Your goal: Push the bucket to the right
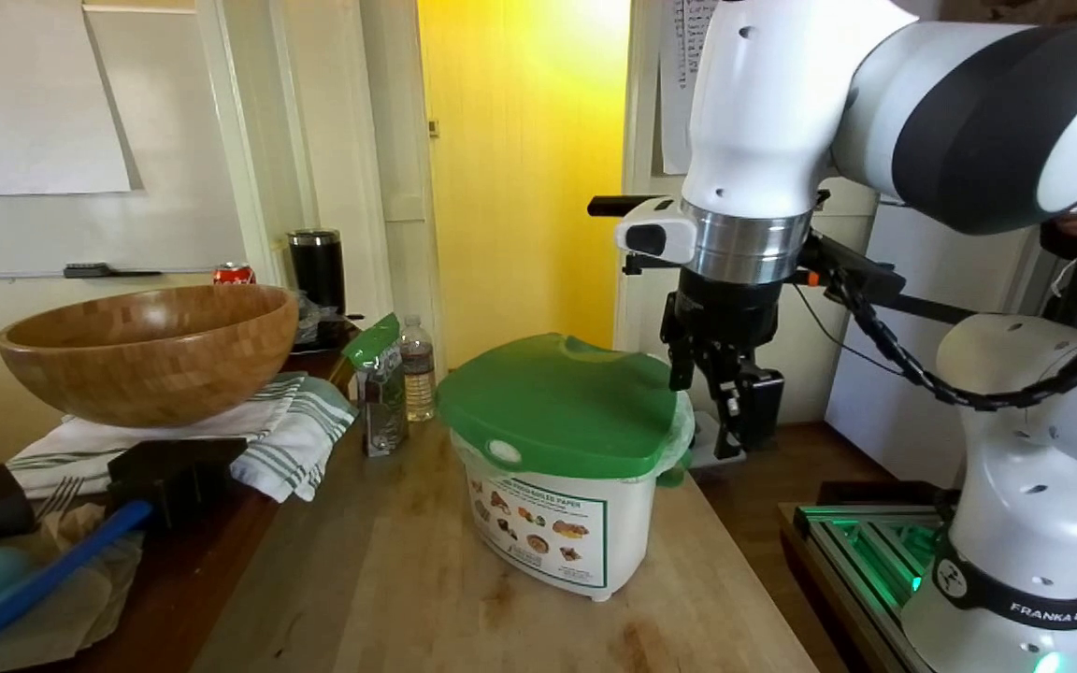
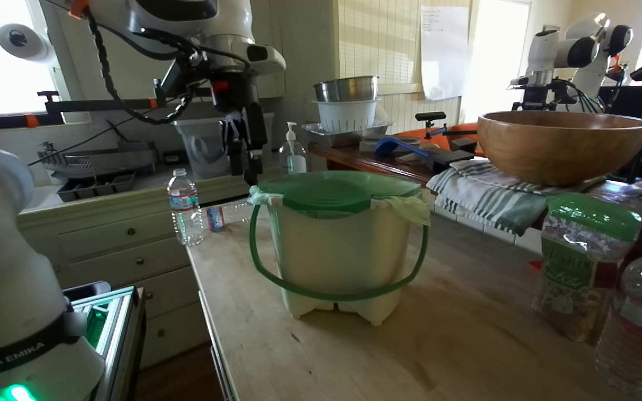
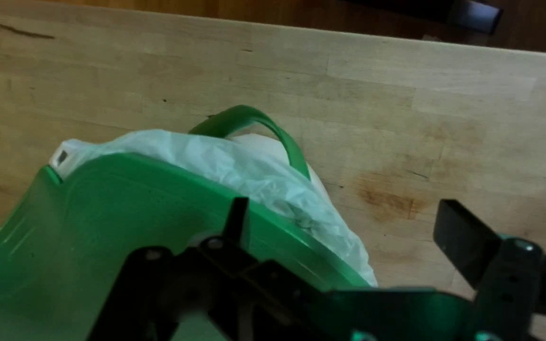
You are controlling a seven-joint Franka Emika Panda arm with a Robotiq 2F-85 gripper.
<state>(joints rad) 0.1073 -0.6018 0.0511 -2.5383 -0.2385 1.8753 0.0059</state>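
Observation:
The bucket [image 1: 548,533] stands upright on the wooden tabletop, a white tub with a green lid [image 1: 548,402] and a small picture label. A pale liner sticks out under the lid, and a green handle [image 2: 337,295] hangs down its side in an exterior view. My gripper [image 1: 705,419] is beside the lid's rim, fingers pointing down, at about lid height. From the wrist, the gripper [image 3: 344,208] shows wide-open jaws, one finger over the lid and the other past the rim above bare wood. Whether a finger touches the bucket, I cannot tell.
A wooden bowl [image 1: 155,350] sits on a striped towel [image 1: 300,439]. A snack bag [image 1: 381,393] and a water bottle [image 1: 418,369] stand behind the bucket. Another bottle [image 2: 185,206] stands at the table's edge, with a bottle [image 2: 229,215] lying beside it.

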